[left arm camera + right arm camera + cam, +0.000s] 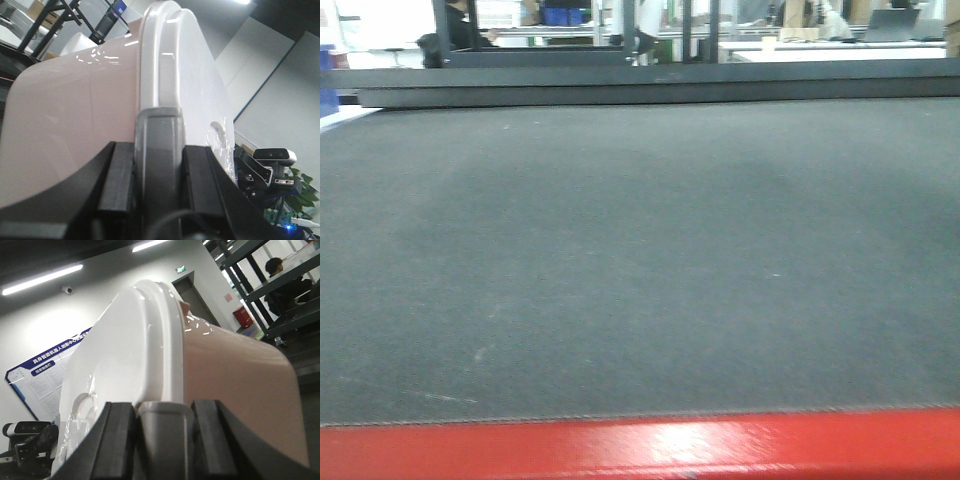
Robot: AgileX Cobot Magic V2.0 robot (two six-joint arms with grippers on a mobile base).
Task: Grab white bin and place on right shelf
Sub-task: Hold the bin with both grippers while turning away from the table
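Grey matting covers the desk [640, 250]; no bin shows there. Wrist views crop the white bin [75, 125] close up, where left fingers [117, 180] and right fingers [117, 440] pinch its grey clips [157, 150], tips hidden.

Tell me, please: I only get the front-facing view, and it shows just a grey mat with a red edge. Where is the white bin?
Observer: It shows in both wrist views. The white bin fills the picture right at the left tool.
Operator: Is that tool holding it?
Observer: It looks so. Its black fingers sit on either side of a grey clasp on the rim of the lid.
Operator: And the other arm?
Observer: The right tool sits the same way, around a second clasp on the same bin.
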